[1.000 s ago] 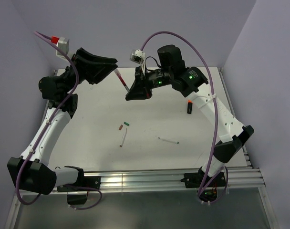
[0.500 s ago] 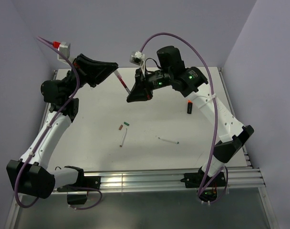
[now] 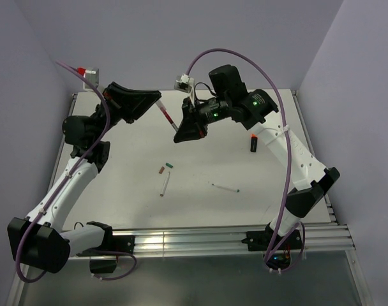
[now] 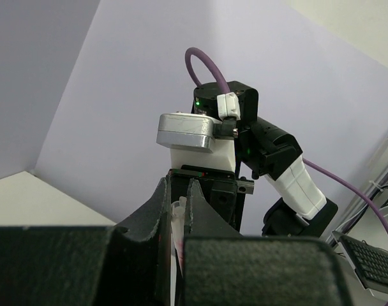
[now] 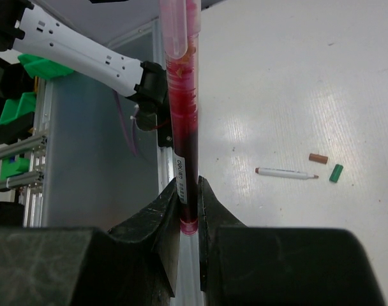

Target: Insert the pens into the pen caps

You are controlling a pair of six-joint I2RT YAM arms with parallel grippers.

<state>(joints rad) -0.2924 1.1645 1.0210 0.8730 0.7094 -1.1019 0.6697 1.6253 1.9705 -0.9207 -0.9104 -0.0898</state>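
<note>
The thin dark red pen (image 3: 167, 116) is held in the air over the back of the table between both grippers. My left gripper (image 3: 157, 97) is shut on its clear upper end, which shows pale between the jaws in the left wrist view (image 4: 178, 220). My right gripper (image 3: 177, 132) is shut on its red lower end (image 5: 183, 95). On the table lie a brownish-red cap (image 3: 161, 170), a green cap (image 3: 170, 165), two thin white pens (image 3: 164, 185) (image 3: 224, 187) and the black marker (image 3: 253, 143) with orange at its end. No separate orange cap shows.
The right wrist view shows one white pen (image 5: 286, 173), the brownish-red cap (image 5: 318, 158) and the green cap (image 5: 335, 173) below the pen. Purple walls close the back and sides. A metal rail (image 3: 200, 241) runs along the near edge.
Both grippers and the red pen between them have shifted slightly right and down. The left arm has swung inward. The things on the table have not moved.
</note>
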